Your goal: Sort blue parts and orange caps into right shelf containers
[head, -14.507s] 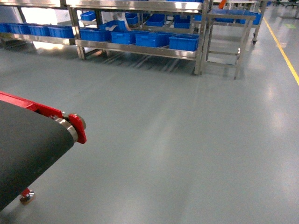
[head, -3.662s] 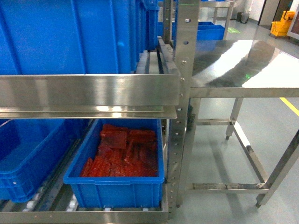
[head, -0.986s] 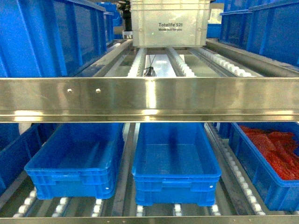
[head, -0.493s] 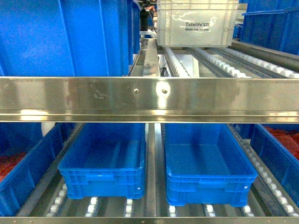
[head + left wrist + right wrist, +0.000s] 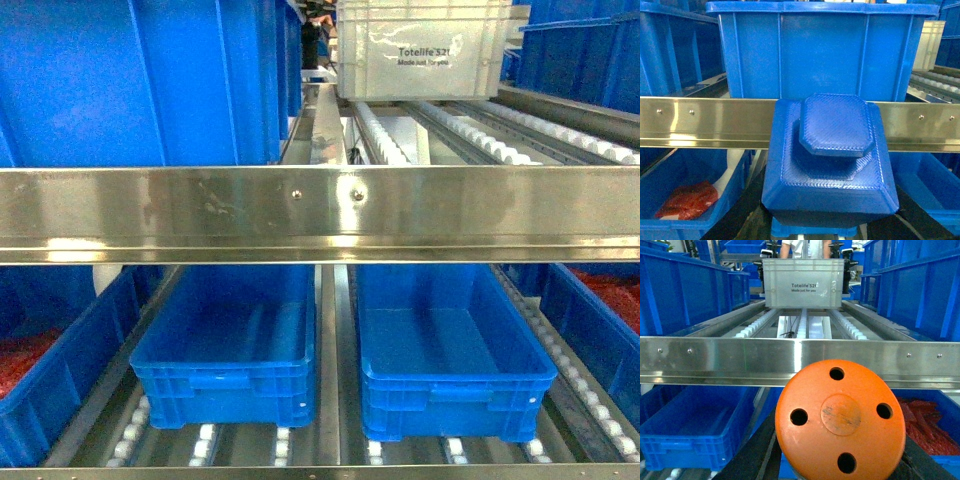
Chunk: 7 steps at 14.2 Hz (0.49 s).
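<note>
Currently left gripper (image 5: 827, 220) grasps the blue part (image 5: 832, 155), right gripper (image 5: 840, 465) grasps the orange cap (image 5: 840, 420). Both sit at the shelf rail (image 5: 320, 212); two empty blue bins (image 5: 228, 345) (image 5: 450, 350) lie below and ahead, long axes running away.

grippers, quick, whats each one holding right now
Left gripper: shut on the blue part.
Right gripper: shut on the orange cap.
</note>
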Available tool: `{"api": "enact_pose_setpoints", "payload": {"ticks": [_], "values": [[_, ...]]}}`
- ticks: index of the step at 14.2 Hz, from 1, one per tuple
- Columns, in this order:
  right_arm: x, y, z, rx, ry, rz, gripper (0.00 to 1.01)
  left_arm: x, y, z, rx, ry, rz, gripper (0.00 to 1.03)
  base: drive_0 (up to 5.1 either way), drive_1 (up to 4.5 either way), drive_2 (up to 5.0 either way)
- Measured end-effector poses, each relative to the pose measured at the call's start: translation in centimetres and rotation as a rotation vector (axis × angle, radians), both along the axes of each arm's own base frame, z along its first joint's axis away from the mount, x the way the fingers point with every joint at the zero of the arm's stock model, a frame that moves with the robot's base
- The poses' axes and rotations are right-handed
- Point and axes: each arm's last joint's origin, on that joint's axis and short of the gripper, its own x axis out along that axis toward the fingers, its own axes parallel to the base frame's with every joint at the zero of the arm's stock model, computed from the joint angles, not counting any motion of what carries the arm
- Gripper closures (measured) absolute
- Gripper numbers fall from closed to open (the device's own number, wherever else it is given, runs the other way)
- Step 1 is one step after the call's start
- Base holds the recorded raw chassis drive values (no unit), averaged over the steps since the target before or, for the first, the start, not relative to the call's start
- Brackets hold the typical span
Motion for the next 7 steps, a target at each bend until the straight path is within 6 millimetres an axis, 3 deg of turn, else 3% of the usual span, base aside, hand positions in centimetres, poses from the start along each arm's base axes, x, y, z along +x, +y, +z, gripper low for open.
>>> {"api": "enact_pose_setpoints", "payload": {"ticks": [7], "values": [[0.00,0.00,0.03,0.000,-0.003,0.000,0.59,0.00,0.00,0.03,0.000,-0.003,0.000,0.60,0.0,0.00,0.0]]}}
